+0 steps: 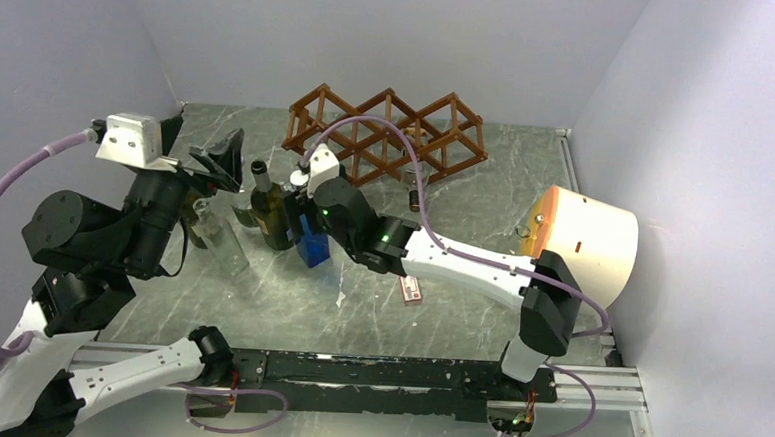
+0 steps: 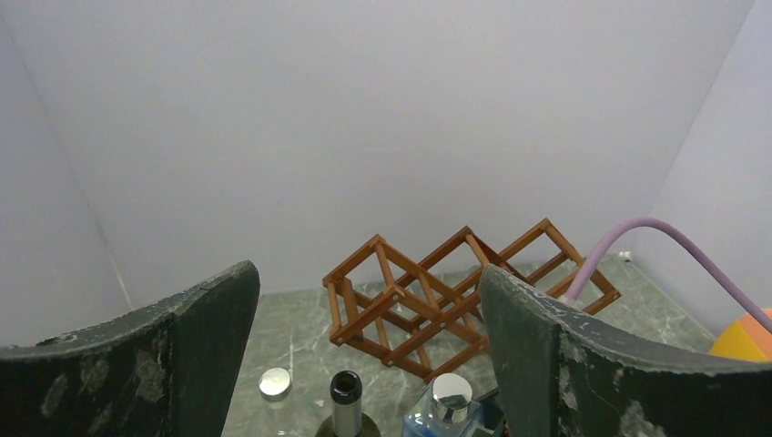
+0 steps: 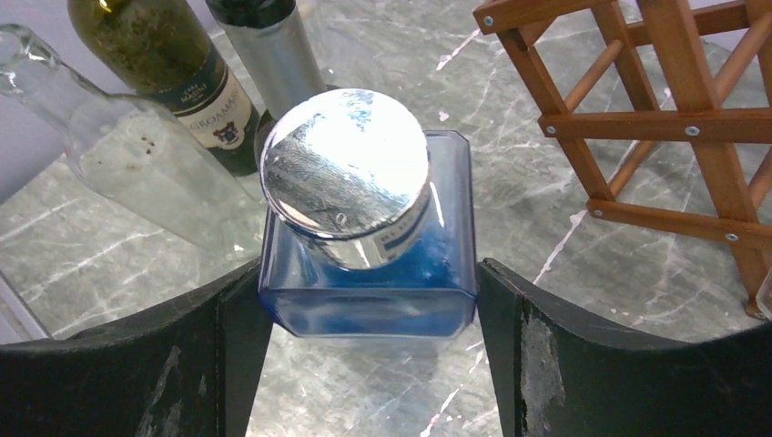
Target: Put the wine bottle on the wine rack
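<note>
The wine bottle (image 1: 272, 212) is dark green with a grey-foiled neck and stands upright left of centre. In the right wrist view its grey neck is at the top, left of centre. Its open mouth (image 2: 346, 387) shows low in the left wrist view. The wine rack (image 1: 388, 136) (image 2: 446, 291) (image 3: 665, 118) stands at the back. My left gripper (image 1: 221, 160) (image 2: 369, 364) hovers open and empty, left of and above the bottle. My right gripper (image 1: 312, 237) (image 3: 364, 350) is open, its fingers close on either side of a square blue bottle (image 3: 369, 273) standing on the table.
A clear glass bottle (image 1: 224, 245) (image 3: 137, 173) with a silver cap (image 2: 275, 382) stands left of the wine bottle. A large white and orange cylinder (image 1: 583, 239) lies at the right edge. A small reddish piece (image 1: 412, 290) lies under the right arm. Walls enclose three sides.
</note>
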